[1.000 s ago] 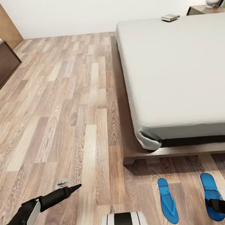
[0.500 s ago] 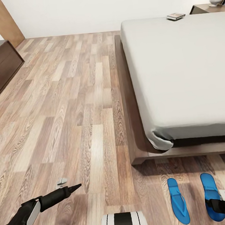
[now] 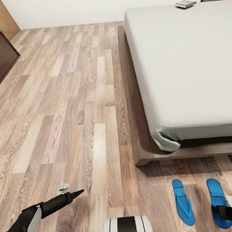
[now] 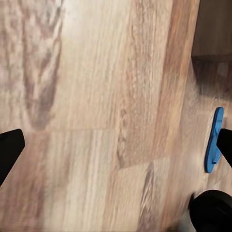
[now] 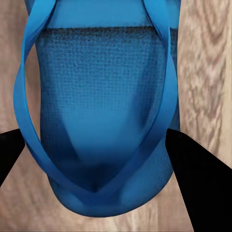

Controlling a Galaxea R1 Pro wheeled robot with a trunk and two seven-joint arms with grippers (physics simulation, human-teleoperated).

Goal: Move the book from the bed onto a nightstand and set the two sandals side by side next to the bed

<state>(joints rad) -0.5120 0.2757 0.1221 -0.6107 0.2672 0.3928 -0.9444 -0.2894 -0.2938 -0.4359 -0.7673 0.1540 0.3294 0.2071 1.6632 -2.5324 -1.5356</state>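
Now the right gripper holds one sandal between its fingers by the bed, carrying it along as the robot moves.

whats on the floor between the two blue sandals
Only bare wood-plank floor. In the head view the left sandal and the right sandal are roughly parallel, apart, with nothing between them.
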